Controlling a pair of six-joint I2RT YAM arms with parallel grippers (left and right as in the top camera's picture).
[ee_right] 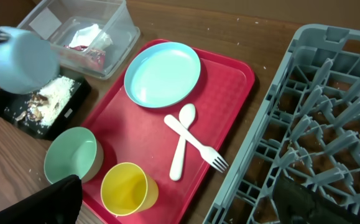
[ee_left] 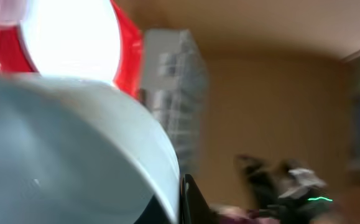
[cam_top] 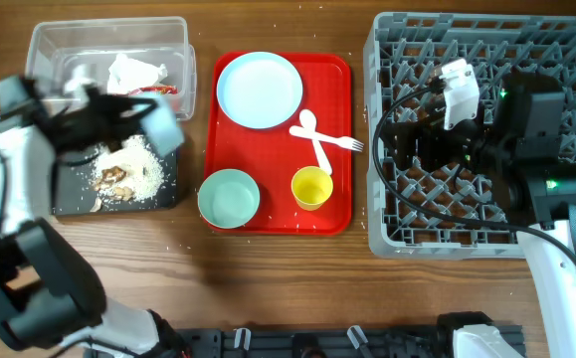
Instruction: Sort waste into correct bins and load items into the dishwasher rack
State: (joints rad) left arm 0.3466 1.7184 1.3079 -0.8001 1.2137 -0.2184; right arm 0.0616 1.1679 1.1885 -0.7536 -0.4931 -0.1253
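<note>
Tabletop [cam_top: 268,288], wooden, holds red tray [cam_top: 339,119], grey rack [cam_top: 382,239].

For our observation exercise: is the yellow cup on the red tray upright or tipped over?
Upright. The yellow cup stands on the red tray, its round open mouth facing up.
</note>
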